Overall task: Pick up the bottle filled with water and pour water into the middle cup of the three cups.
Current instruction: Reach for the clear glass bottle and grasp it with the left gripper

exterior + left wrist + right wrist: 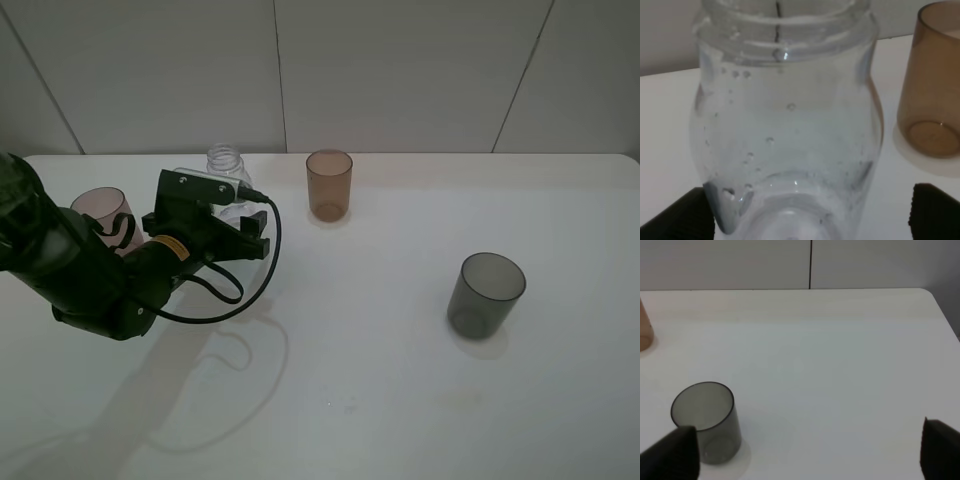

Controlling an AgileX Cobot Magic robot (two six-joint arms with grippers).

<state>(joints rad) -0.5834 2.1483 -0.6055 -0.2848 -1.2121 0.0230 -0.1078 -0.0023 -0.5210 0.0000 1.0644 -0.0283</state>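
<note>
the right gripper [805,455] is held spread and empty above the table [840,365], with the grey cup [705,425] just beside one finger. farther back, the left gripper [810,217] is spread around the bottle [785,130]. one finger seems to touch its wall and the other is apart, so nothing is gripped yet. the bottle is stood upright between the pink cup [100,205] and the amber cup [329,184]. the fingers are best closed gently on the lower body, since water may be squeezed out of a capless neck. no tilt should be given until the amber cup is reached.
</note>
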